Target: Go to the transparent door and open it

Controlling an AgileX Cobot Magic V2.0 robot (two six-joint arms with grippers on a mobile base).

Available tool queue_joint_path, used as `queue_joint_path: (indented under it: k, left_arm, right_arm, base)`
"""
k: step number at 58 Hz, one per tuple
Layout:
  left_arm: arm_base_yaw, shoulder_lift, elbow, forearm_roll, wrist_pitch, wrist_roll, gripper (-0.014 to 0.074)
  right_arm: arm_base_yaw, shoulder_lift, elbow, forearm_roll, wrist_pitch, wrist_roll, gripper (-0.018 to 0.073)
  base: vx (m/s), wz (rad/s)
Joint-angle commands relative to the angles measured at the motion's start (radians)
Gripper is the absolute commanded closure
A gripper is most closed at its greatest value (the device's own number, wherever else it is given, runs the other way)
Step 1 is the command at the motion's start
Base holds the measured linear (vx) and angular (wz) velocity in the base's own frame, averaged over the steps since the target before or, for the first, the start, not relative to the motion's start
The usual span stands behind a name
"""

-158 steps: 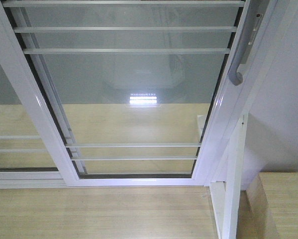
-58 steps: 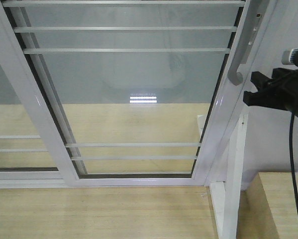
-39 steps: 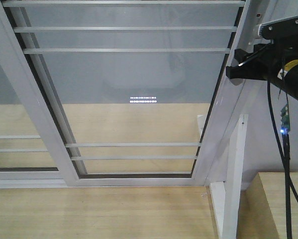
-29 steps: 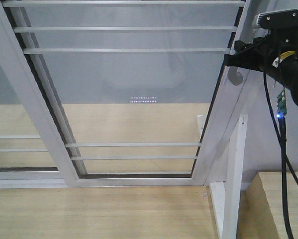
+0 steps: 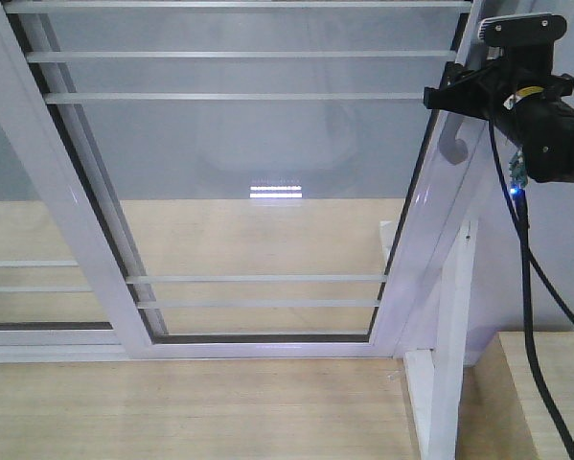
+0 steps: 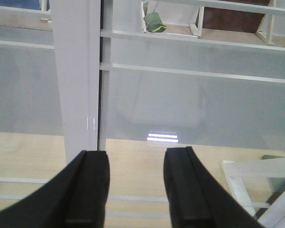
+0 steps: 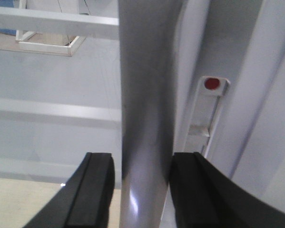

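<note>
Setting: pale wooden floor at 6 o'clock of the front view, grey wall behind the glass.

- Transparent door: white-framed glass panel with thin horizontal bars, filling the centre of the front view. It sits shut against the white post at 5 o'clock.
- Curved grey handle: on the door's right frame, at 1 o'clock.
- Right gripper: black, at 1 o'clock, level with the handle. In the right wrist view its fingers are spread with the handle between them. A slim gap shows at the 9 o'clock finger; contact at the 3 o'clock finger is unclear.
- Lock plate: red dot, at 2 o'clock of the handle.
- Left gripper: fingers spread, holding nothing, facing a white frame upright at 11 o'clock.
</note>
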Motion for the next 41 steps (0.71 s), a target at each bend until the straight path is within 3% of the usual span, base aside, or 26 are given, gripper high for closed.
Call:
queue_joint_path:
  k: [1, 16, 41]
  left_arm:
    - [-0.005, 0.005, -0.035, -0.010, -0.085, 0.002, 0.0187]
    - [-0.005, 0.005, -0.035, -0.010, -0.085, 0.002, 0.0187]
    - [-0.005, 0.005, -0.035, -0.010, -0.097, 0.002, 0.0187]
  right_arm:
    - [-0.001, -0.024, -0.064, -0.009, -0.095, -0.013, 0.0197]
    - [0.001, 0.009, -0.114, -0.001, -0.067, -0.019, 0.0241]
    - [0.104, 0.009, -0.114, -0.030, -0.048, -0.024, 0.0274]
  base:
    - [0.00, 0.00]
    - [0.00, 0.00]
    - [0.00, 0.00]
